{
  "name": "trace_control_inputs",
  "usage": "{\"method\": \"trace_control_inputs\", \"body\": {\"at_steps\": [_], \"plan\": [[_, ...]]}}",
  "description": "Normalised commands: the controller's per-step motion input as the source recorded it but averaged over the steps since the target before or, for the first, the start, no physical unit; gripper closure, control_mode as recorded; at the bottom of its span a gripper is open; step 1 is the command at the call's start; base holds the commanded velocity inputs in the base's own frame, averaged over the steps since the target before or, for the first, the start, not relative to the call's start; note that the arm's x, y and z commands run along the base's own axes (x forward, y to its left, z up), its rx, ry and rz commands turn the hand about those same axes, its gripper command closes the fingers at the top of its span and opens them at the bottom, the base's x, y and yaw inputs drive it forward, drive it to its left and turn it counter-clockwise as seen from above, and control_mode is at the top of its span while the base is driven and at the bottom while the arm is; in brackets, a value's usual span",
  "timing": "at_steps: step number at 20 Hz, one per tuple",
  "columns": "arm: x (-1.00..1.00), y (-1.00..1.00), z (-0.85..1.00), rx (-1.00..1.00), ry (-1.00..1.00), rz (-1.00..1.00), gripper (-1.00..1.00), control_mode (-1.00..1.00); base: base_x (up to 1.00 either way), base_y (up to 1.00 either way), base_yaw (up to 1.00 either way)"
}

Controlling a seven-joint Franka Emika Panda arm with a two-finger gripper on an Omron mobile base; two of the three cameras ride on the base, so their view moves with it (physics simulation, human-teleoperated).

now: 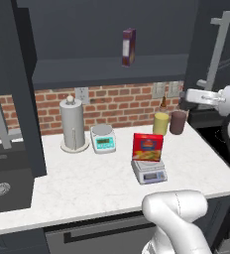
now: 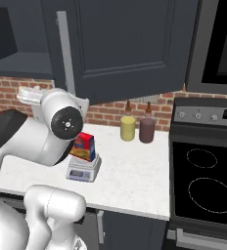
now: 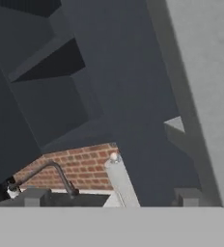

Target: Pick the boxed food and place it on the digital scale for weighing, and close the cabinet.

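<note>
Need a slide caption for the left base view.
Boxed food stands on the digital scale; cabinet door open.

Red box [image 1: 147,147] with blue oval logo and yellow picture. Grey scale [image 1: 149,171], silver platform, pale display. Teal-and-white scale [image 1: 103,137] at 10 o'clock from it. Dark charcoal cabinet [image 2: 130,44], silver bar handle [image 2: 64,53]. Dark purple box [image 1: 128,47]. Red-brown brick wall [image 1: 117,105]. White speckled counter [image 1: 87,183]. Yellow bottle [image 1: 160,122], brown bottle [image 1: 177,122].

wall: red brick [image 1: 117,106] | counter: white marble [image 1: 87,183] | stove: black [image 2: 208,185]
</note>
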Motion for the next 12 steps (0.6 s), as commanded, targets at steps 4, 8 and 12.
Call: {"method": "trace_control_inputs", "body": {"at_steps": [4,8,12], "plan": [[1.00,0.98,0.00,0.21,0.00,0.00,-1.00,-1.00,0.00,0.00,0.00],[1.00,0.56,0.00,0.22,0.00,0.00,-1.00,-1.00,0.00,0.00,0.00],[1.00,0.31,0.00,0.07,0.00,-0.01,-1.00,-1.00,0.00,0.00,0.00]]}}
